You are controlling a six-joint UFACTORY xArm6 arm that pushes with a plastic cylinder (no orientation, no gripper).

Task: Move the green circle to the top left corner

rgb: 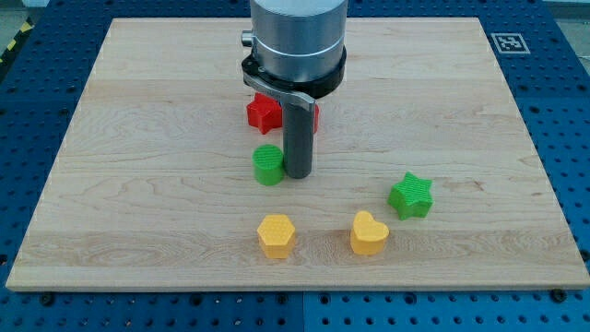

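Observation:
The green circle (268,164) is a small round green block near the middle of the wooden board (138,138). My tip (298,173) stands just to the circle's right, touching or almost touching its side. The rod rises into the grey arm body (297,41) at the view's top. The board's top left corner (115,23) lies far up and to the left of the circle.
A red star (264,112) sits just above the green circle, with another red block (314,117) partly hidden behind the rod. A green star (410,195) lies at the right. A yellow hexagon (276,235) and a yellow heart (369,233) sit near the bottom edge.

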